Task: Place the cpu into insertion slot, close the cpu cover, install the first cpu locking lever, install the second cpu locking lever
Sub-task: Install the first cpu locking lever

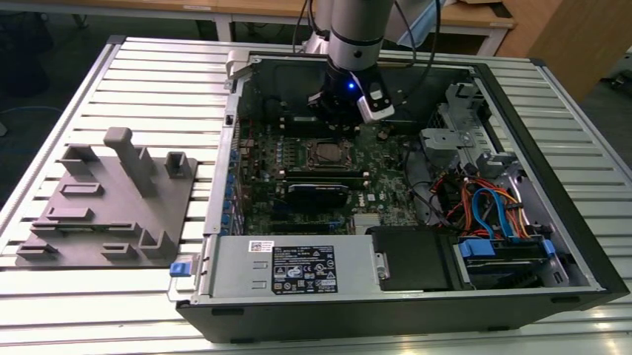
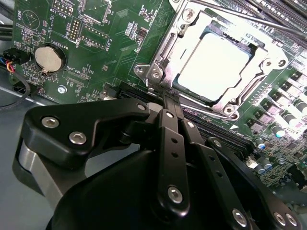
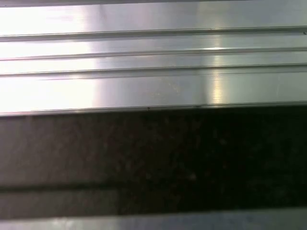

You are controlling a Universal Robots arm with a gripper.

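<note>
We see flat silver-grey cpu seated under thin silver cpu cover; black gripper jaws pinched together, empty, beside socket; levers unclear.

The silver cpu lies flat in the insertion slot, cpu cover closed.

My claw is black with shiny silver screws. The cpu top is pale silver-grey, its cpu cover shiny silver, on a green board. The desk has silver stripes.

Tool fingers together, pointing down
</note>
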